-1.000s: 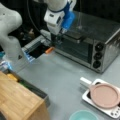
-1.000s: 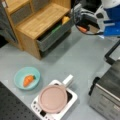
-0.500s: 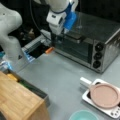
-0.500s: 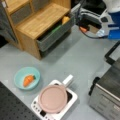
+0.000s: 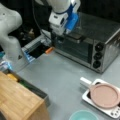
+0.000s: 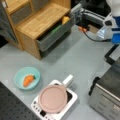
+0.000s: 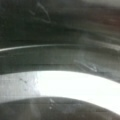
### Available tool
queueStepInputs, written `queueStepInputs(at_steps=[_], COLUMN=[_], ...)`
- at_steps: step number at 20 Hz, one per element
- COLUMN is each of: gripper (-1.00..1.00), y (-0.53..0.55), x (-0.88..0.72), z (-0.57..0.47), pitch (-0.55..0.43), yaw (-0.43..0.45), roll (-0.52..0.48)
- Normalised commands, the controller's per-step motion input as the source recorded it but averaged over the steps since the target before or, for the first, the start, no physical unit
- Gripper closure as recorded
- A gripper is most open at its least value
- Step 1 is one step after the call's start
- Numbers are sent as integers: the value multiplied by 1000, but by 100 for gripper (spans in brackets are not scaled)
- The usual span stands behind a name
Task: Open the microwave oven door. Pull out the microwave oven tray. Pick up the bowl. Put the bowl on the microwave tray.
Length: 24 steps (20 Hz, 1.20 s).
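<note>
1. At a front view's left stands the wooden cabinet (image 5: 21,100), its grey drawer (image 6: 53,36) pulled open with a yellow thing and a green thing lying inside.
2. The bowl (image 6: 27,78) sits on the desk (image 5: 62,77) below the cabinet in a front view; it is light teal and an orange carrot (image 6: 28,80) lies in it. In a front view only its rim shows at the bottom edge (image 5: 82,115).
3. Just to the right of the bowl lies the white base (image 6: 56,101) with a flat pink plate (image 6: 53,98) on top, shown in both front views; the bowl and the base are near but apart.
4. The gripper (image 5: 58,37) hangs from the white and blue arm (image 5: 63,15) at the upper left corner of the microwave oven door (image 5: 73,48), close to the bar handle along the door's top edge. Its fingers are spread; I cannot tell whether they touch the handle.
5. The microwave oven (image 5: 100,35) stands at a front view's right, silver-grey, with three black knobs (image 5: 98,55) stacked down its right front. The door looks closed against the front, so the tray inside is not visible.
6. The wrist view shows only blurred dark and bright curved metal, very close.
</note>
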Motion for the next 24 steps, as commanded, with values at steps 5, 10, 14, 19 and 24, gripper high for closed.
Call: queueStepInputs(at_steps=[5, 10, 14, 19, 24], gripper=[-100, -100, -100, -100, -100], y=[86, 15, -133, -327, -434], x=[-219, -191, -140, -108, -98], z=[-263, -276, -403, -468, -501], pitch=[-207, -207, -216, -188, -147], yaw=[-223, -146, -83, -18, 4], roll=[136, 170, 245, 313, 334])
